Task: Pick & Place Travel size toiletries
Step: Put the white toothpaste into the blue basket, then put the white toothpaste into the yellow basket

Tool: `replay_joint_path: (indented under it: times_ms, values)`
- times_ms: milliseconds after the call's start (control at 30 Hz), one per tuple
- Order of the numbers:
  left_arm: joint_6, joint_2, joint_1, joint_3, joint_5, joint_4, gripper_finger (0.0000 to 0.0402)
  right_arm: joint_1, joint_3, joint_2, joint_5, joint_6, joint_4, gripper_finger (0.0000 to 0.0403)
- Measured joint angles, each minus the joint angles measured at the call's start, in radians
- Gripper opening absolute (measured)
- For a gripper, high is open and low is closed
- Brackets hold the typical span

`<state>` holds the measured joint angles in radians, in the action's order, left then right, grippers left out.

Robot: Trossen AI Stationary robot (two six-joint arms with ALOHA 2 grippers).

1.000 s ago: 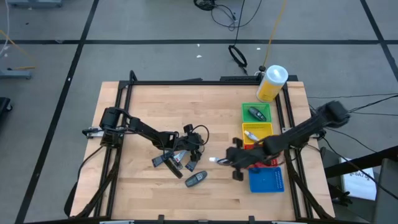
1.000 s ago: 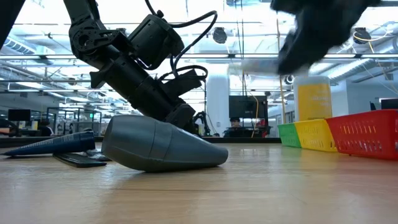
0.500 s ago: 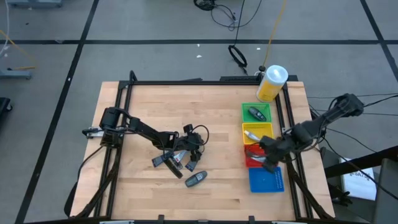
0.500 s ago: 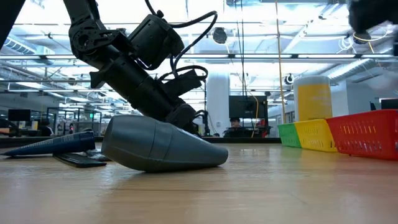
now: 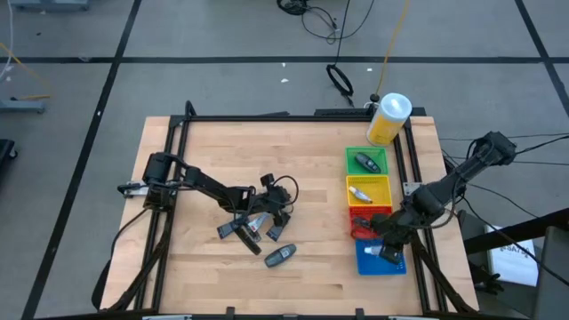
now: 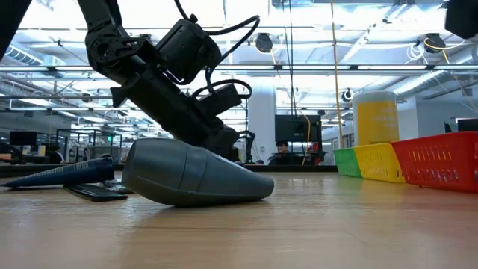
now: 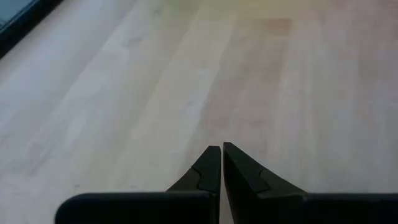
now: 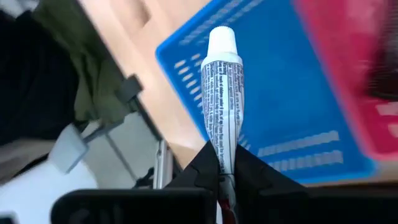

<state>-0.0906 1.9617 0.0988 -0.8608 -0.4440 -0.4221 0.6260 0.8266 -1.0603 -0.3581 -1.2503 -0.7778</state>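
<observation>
The right gripper [image 5: 388,252] has travelled from the middle of the wooden table [image 5: 213,142], past the red tray [image 5: 357,233], and now hangs over the blue perforated plastic tray [image 5: 366,265] at the near end of the tray row. It carries a small white tube with fine print and a white cap [image 8: 220,106], pinched by its crimped end between fingers pressed tight on it. The tube projects straight out past the fingertips, cap foremost, with the blue tray floor directly beyond it in the right wrist view. Judgement: the carry is done and only the release remains; the tube is not yet in the tray.

The left gripper [image 7: 221,152] has barely moved. Its fingers are pressed together with nothing between them, over bare wood beside the cluster of dark grey oblong pieces [image 5: 249,224] at table centre. A separate dark grey oblong piece with a lighter face [image 5: 279,257] lies just nearer the front edge.

One dark piece lies in the green tray [image 5: 352,164], and a small white tube lies in the yellow tray [image 5: 382,183]. The tall yellow bottle with a white cap [image 5: 388,118] stands at the far end of the row.
</observation>
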Motion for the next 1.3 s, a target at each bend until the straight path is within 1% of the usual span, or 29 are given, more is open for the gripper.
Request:
replay_joint_path:
  times_ms: [167, 300, 400, 533, 700, 767, 867, 967, 1000, 1067, 1133, 1233, 1300]
  values:
    - [-0.016, 0.0, -0.009, 0.0, -0.003, 0.0, 0.0021, 0.024, -0.138, -0.017, -0.061, -0.048, 0.185, 0.0011]
    - [-0.017, 0.0, -0.009, 0.0, -0.003, 0.0, 0.0021, 0.024, -0.238, -0.018, -0.066, -0.099, 0.348, 0.0014]
    - [-0.017, 0.0, -0.008, 0.0, -0.002, 0.0, 0.0021, 0.024, -0.288, -0.018, -0.085, -0.16, 0.431, 0.0027]
    - [-0.018, 0.0, -0.002, 0.0, -0.002, 0.001, 0.0021, 0.024, -0.312, -0.017, -0.117, -0.246, 0.432, 0.006]
    - [-0.018, 0.0, 0.004, 0.0, -0.001, 0.001, 0.0021, 0.015, -0.313, 0.015, -0.119, -0.259, 0.444, 0.0106]
    - [-0.019, 0.0, 0.003, 0.0, -0.001, 0.001, 0.0021, 0.003, -0.313, 0.051, -0.118, -0.283, 0.444, 0.0118]
    - [-0.02, 0.0, 0.003, 0.0, -0.001, 0.002, 0.0021, -0.011, -0.313, 0.119, -0.096, -0.321, 0.466, 0.0121]
    - [-0.023, 0.0, 0.003, 0.0, -0.001, 0.002, 0.0021, -0.026, -0.313, 0.198, -0.005, -0.297, 0.553, 0.0114]
    - [-0.023, 0.0, 0.003, 0.0, -0.001, 0.002, 0.0021, -0.034, -0.313, 0.222, 0.028, -0.273, 0.59, 0.0111]
    - [-0.023, 0.0, 0.003, 0.0, -0.001, 0.002, 0.0021, -0.051, -0.313, 0.26, 0.129, -0.186, 0.65, 0.0103]
    - [-0.023, 0.0, 0.003, 0.0, 0.0, 0.002, 0.0021, -0.07, -0.313, 0.284, 0.26, -0.035, 0.697, 0.0097]
    - [-0.019, 0.0, 0.003, 0.0, -0.001, 0.001, 0.0021, -0.101, -0.313, 0.286, 0.504, 0.278, 0.754, 0.009]
    - [-0.014, 0.0, 0.003, 0.0, -0.01, 0.0, 0.0021, -0.132, -0.313, 0.27, 0.649, 0.507, 0.816, 0.0089]
